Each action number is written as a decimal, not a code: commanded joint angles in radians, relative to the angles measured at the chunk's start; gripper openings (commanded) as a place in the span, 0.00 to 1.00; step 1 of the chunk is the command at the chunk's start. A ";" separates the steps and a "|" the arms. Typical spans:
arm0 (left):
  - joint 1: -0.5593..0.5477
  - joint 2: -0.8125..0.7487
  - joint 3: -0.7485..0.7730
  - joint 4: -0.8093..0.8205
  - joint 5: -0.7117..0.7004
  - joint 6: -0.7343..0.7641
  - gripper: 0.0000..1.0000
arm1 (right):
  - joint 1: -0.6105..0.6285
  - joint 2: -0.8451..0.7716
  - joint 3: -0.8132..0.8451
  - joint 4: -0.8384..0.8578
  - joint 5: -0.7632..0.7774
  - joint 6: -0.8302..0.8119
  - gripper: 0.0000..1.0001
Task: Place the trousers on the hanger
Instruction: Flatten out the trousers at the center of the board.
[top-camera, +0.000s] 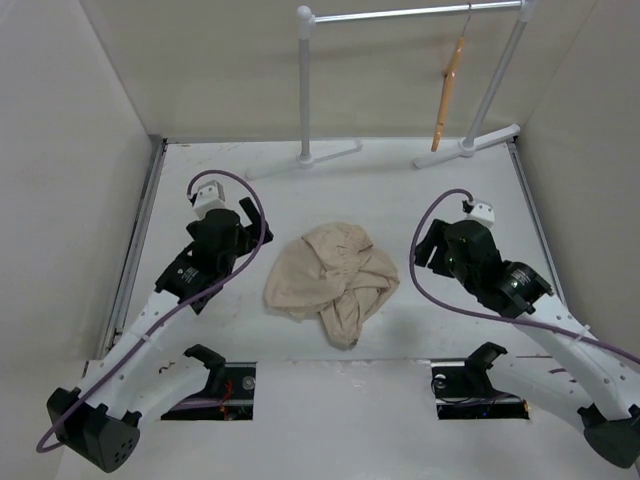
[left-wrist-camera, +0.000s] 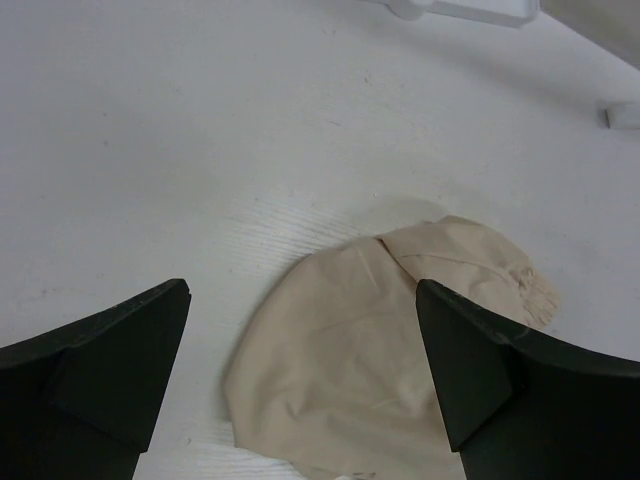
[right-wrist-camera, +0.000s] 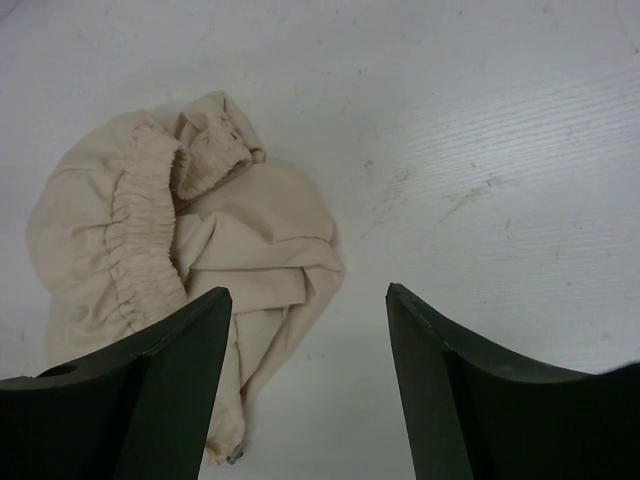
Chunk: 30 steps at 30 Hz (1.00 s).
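Observation:
The beige trousers (top-camera: 333, 280) lie crumpled in a heap on the white table between the two arms. They also show in the left wrist view (left-wrist-camera: 360, 350) and in the right wrist view (right-wrist-camera: 190, 240), where the elastic waistband faces up. The orange wooden hanger (top-camera: 448, 95) hangs by its hook from the white rack's bar at the back right. My left gripper (top-camera: 250, 215) is open and empty, left of the heap. My right gripper (top-camera: 428, 248) is open and empty, right of the heap. Neither touches the cloth.
The white tubular clothes rack (top-camera: 306, 90) stands at the back of the table, its feet (top-camera: 305, 160) on the surface. White walls enclose the table on three sides. Two cut-outs (top-camera: 215, 390) lie in the near edge by the arm bases.

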 joint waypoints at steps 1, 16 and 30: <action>0.003 -0.027 0.028 0.060 -0.019 -0.005 1.00 | 0.017 -0.050 0.010 0.029 -0.009 -0.007 0.70; 0.057 0.151 0.171 -0.105 0.117 -0.076 0.25 | 0.175 0.011 -0.018 0.102 -0.174 0.072 0.13; 0.075 0.012 -0.203 -0.182 0.158 -0.238 0.57 | 0.275 0.458 0.048 0.411 -0.309 0.114 0.63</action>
